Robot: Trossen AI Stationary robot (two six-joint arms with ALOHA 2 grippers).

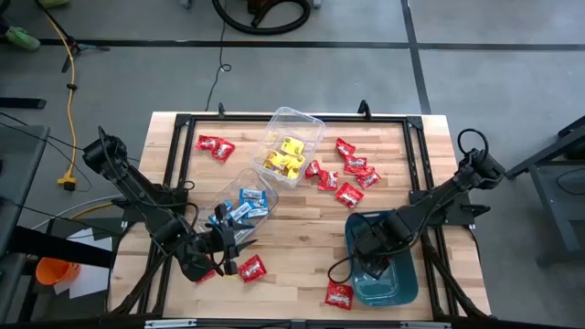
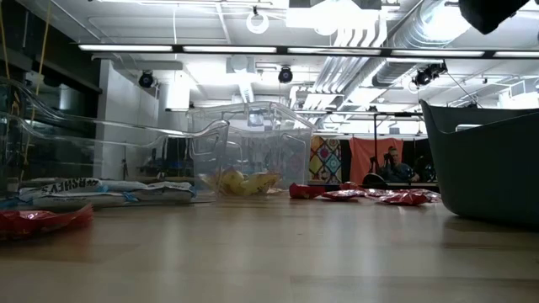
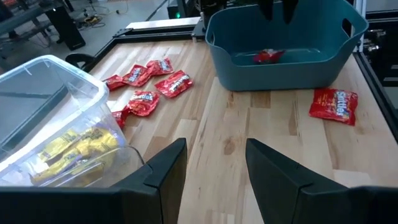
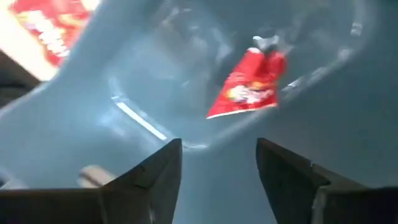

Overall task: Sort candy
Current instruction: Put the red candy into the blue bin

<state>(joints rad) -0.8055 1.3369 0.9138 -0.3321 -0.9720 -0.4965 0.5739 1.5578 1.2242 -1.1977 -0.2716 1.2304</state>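
Right end effector (image 4: 217, 163): reaching down into the teal bin (image 1: 402, 283), fingers released, one red candy packet (image 4: 247, 88) lying just ahead on the bin floor. Left end effector (image 3: 214, 165): high over the surface (image 1: 302, 238), fingers released, beside a clear tub (image 1: 239, 208) of blue-and-white packets (image 1: 249, 203).

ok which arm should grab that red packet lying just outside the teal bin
Right. The right claw hangs open over the teal bin, and the red packet lies on the table right beside that bin. The left claw, also open, sits across the table by the clear tub of blue candy.
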